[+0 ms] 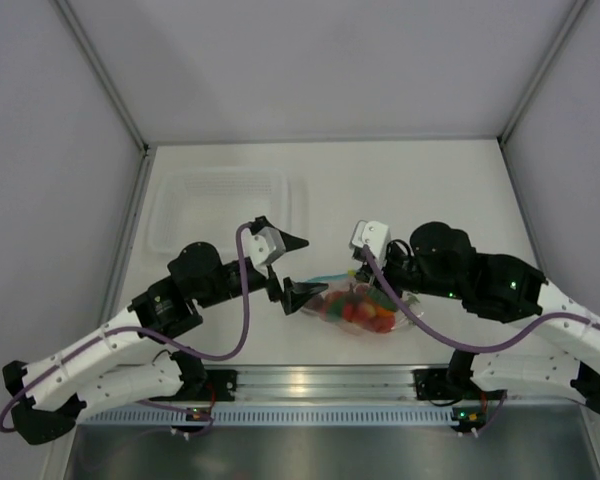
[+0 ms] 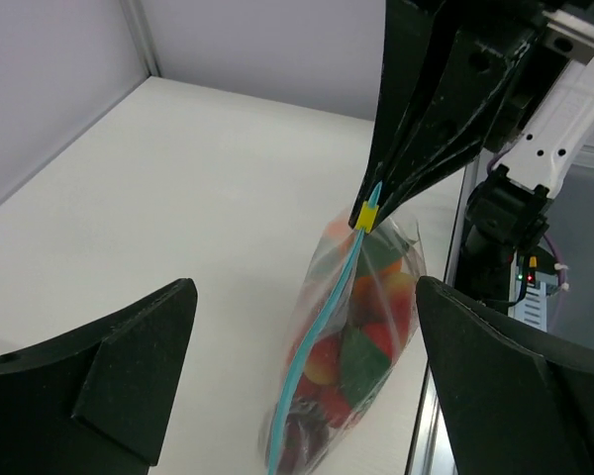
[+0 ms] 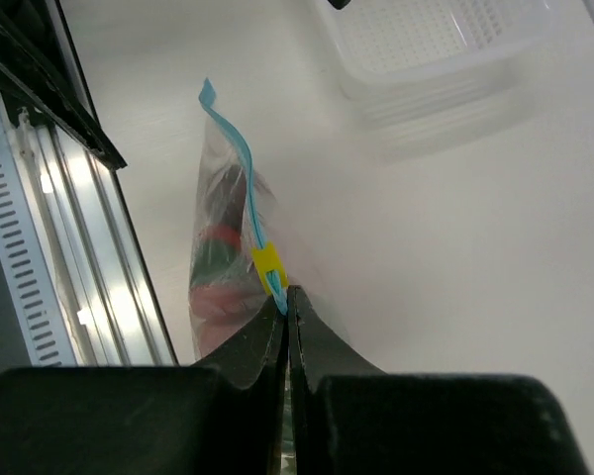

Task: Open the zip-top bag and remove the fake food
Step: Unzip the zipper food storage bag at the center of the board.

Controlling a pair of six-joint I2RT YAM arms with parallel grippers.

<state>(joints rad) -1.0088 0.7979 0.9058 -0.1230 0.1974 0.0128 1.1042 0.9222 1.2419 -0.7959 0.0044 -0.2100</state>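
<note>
Your right jaws are pinched fully together on the top corner of the zip-top bag (image 3: 223, 237). They clamp the teal-blue zip strip (image 3: 240, 163) right at its yellow slider (image 3: 267, 263) and hold that corner up. Your left jaws stand spread wide, one black finger to either side of the bag and apart from the plastic. In the left wrist view the bag's near end sits between them.

The bag is small, clear, soft and crinkled. It hangs from the pinch with its lower side above the white bench (image 1: 410, 190), near the front rail (image 1: 310, 380), between the two arms. The zip strip runs along the upper edge and shows as a single curving line.

Inside, the fake food (image 2: 361, 341) is packed close together: glossy plastic pieces in red, orange and green. A dark piece lies low at the end nearest the left wrist camera.

Farther back, on the left of the bench, lies a rigid clear tray (image 1: 220, 205). It is rectangular, with rounded corners and a gridded floor. Pale grey panels (image 1: 330, 60) wall the bench on three sides.
</note>
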